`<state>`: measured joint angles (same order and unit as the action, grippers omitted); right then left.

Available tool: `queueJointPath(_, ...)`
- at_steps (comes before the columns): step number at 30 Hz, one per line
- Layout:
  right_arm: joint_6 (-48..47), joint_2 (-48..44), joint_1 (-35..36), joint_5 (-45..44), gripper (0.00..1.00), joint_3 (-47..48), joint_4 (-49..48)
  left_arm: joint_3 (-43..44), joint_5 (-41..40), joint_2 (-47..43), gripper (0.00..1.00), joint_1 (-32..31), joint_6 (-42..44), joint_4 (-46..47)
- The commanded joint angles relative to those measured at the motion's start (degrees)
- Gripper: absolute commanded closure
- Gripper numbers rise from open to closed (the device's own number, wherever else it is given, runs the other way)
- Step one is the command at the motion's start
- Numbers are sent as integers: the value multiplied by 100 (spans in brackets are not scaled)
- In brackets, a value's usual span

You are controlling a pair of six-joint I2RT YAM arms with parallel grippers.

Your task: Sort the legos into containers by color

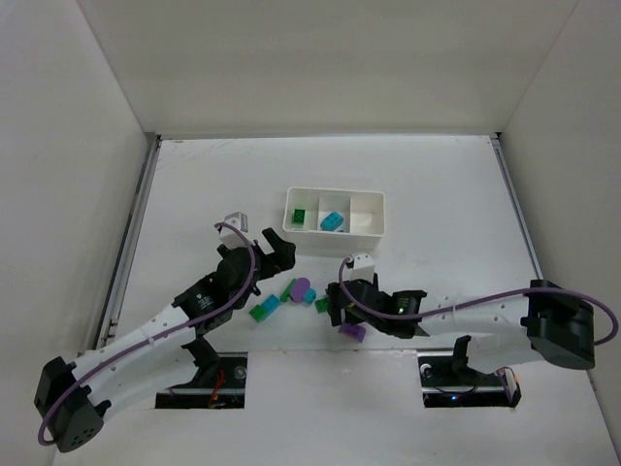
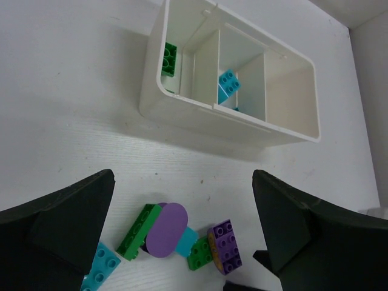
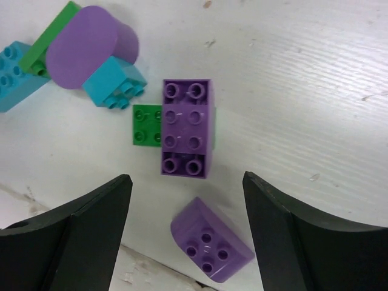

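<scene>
The white tray (image 1: 373,230) holds three containers: a green lego (image 1: 300,215) in the left one, a teal lego (image 1: 333,221) in the middle one, nothing in the right one. Loose legos lie in a pile (image 1: 294,295) in front of the tray. My left gripper (image 2: 183,203) hangs open above the pile, over a purple oval piece (image 2: 165,229) and a long green brick (image 2: 138,231). My right gripper (image 3: 185,185) is open and near a rounded purple brick (image 3: 210,240). Just beyond lies a long purple brick (image 3: 187,127).
A small green brick (image 3: 147,124) touches the long purple brick. A teal brick (image 3: 114,85) lies at the pile's left and another teal brick in its middle. The rounded purple brick sits close to the table's near edge (image 3: 151,270). White walls enclose the table.
</scene>
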<state>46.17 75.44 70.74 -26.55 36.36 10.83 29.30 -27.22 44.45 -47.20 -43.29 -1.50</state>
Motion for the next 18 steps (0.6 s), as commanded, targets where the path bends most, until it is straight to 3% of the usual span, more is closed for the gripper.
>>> queueJointPath(1, -161, -161, -170, -53, 19, -173, -345, -231, 296, -112, 0, -48, -30, 97)
queueJointPath(5, -179, -275, -179, -35, 10, -252, -371, -293, 349, -155, 0, -109, -75, 27)
queueJointPath(13, -407, -521, 251, 316, 9, -348, 243, -346, 385, -296, 0, -443, 40, -184)
queueJointPath(18, -311, -443, 541, 686, 9, -384, 516, -381, 402, -235, 0, -338, 40, -176)
